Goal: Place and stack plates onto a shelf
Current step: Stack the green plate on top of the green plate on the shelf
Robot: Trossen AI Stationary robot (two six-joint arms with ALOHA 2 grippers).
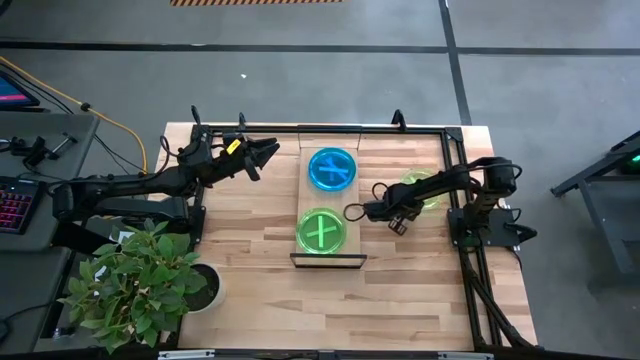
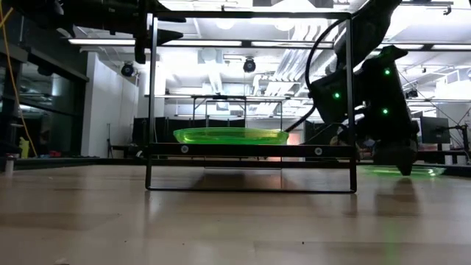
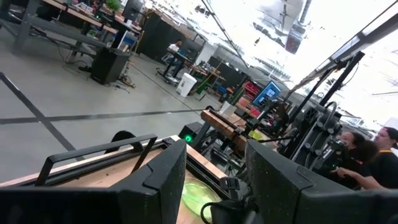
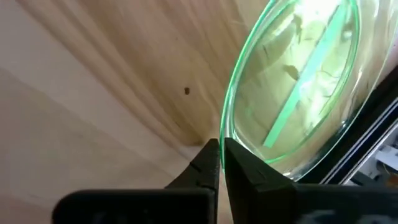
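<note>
High view: the wood surface (image 1: 250, 250) carries the shelf (image 1: 328, 205) with a blue plate (image 1: 332, 168) and green plate (image 1: 321, 231). Right wrist view: closed right fingers (image 4: 219, 163) grip the rim of another green plate (image 4: 298, 81). Left wrist view: left fingers (image 3: 166, 180) spread open above the surface.

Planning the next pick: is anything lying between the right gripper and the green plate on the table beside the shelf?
No. In the right wrist view, the right gripper sits at the rim of the green plate, with only bare table nearby.

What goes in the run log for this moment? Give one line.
shelf: blue plate, green plate | right gripper: shut on rim of table plate | left gripper: open, raised
</note>
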